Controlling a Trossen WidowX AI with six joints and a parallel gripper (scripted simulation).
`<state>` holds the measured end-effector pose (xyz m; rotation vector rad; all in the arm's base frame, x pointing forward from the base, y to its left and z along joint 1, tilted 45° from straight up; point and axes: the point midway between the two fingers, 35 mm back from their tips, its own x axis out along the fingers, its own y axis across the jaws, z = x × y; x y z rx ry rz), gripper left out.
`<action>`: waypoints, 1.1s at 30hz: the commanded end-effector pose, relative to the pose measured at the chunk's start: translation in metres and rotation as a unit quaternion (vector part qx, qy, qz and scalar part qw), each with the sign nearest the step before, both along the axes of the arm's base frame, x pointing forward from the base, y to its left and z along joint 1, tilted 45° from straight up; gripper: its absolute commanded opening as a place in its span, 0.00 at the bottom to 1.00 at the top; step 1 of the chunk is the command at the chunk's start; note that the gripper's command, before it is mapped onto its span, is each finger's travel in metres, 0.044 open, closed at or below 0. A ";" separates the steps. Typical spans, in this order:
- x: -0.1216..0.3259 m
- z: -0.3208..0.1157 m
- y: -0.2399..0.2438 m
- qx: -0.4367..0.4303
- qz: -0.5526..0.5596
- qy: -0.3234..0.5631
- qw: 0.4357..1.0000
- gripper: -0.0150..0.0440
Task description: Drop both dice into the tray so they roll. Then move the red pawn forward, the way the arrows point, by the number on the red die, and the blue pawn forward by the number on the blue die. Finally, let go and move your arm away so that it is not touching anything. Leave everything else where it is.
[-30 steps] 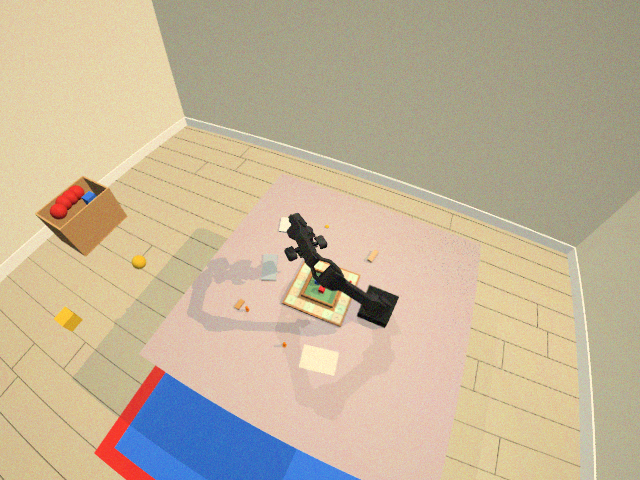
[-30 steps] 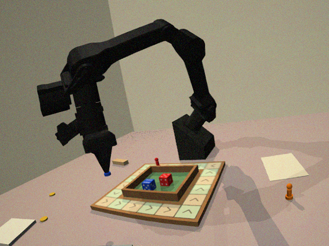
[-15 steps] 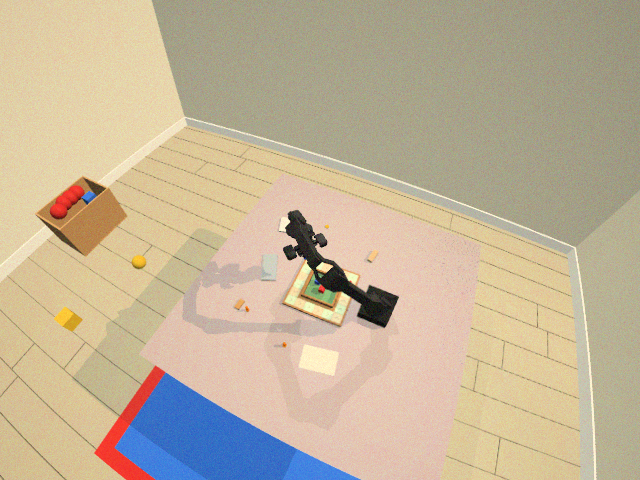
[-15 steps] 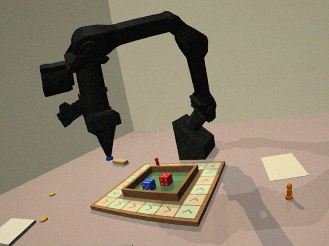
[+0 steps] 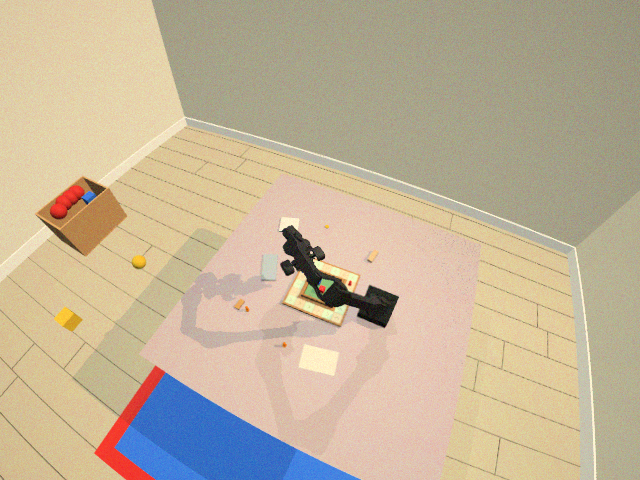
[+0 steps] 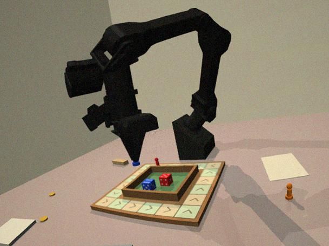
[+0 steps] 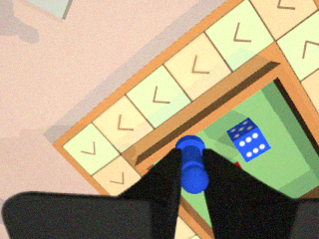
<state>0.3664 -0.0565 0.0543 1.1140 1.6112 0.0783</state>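
Pink mat (image 5: 403,392) (image 6: 246,219) (image 7: 35,85) under board (image 5: 312,314) (image 6: 145,216) (image 7: 107,106) | gripper (image 5: 303,259) (image 6: 135,159) (image 7: 190,156): closed narrowly on blue pawn (image 6: 135,163) (image 7: 194,178), roughly upright, raised | exterior view: board's right-hand column lies right of hand, beyond tray (image 5: 305,296) (image 6: 151,195) (image 7: 214,116); likely heading

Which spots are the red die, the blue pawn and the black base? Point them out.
Red die (image 5: 322,288) (image 6: 165,179): top and exterior views, on its body.
Blue pawn (image 6: 135,163) (image 7: 194,178): exterior view, base; wrist view, head.
Black base (image 5: 385,316) (image 6: 187,151): top and exterior views, lower part.
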 end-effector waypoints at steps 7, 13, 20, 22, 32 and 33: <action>-0.017 0.015 0.037 0.002 -0.002 -0.001 1.000 0.25; -0.030 0.022 0.061 0.005 -0.006 0.003 1.000 0.25; -0.049 0.028 0.088 0.009 -0.009 0.009 1.000 0.25; -0.055 0.030 0.095 0.010 -0.010 0.011 1.000 0.25; -0.072 0.029 0.118 0.015 -0.012 0.015 1.000 0.25; -0.071 0.027 0.120 0.015 -0.012 0.015 1.000 0.25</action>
